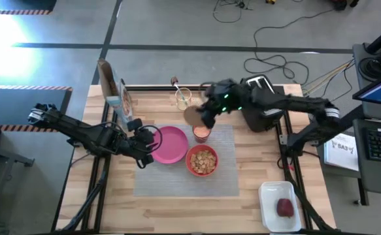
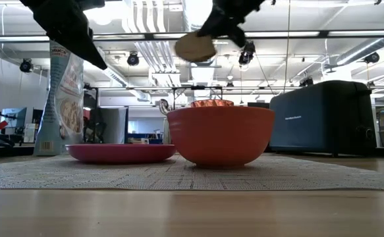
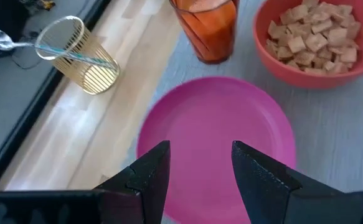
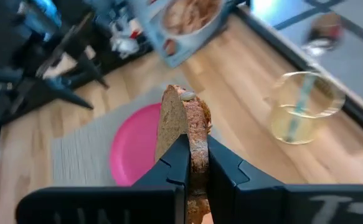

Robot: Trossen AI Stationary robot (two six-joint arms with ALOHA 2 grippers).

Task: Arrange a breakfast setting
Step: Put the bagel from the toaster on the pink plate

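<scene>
Grey woven placemat (image 1: 190,171) is being used as the base of the setting on the wooden tabletop (image 1: 177,212), and much is already laid on it. Largest of the pieces, the round pink plate (image 1: 168,145) is lying bare on the mat's left part, with the red-orange bowl (image 1: 202,161) of cereal squares just beside it and the small orange-tinted cup (image 1: 202,133) behind the bowl.

Still to be placed, by this judgement: the toast slice (image 4: 186,127), being carried edge-up above the mat near the plate, pinched tightly in the jaws of the right gripper (image 4: 193,163); the metal spoon (image 3: 19,42), standing in a clear glass (image 1: 183,97) off the mat; and the small dark-red fruit (image 1: 284,207), resting on the white tray (image 1: 270,196).

Over the plate's left edge the left gripper (image 3: 200,163) is being held, jaws partly apart and gripping nothing.
</scene>
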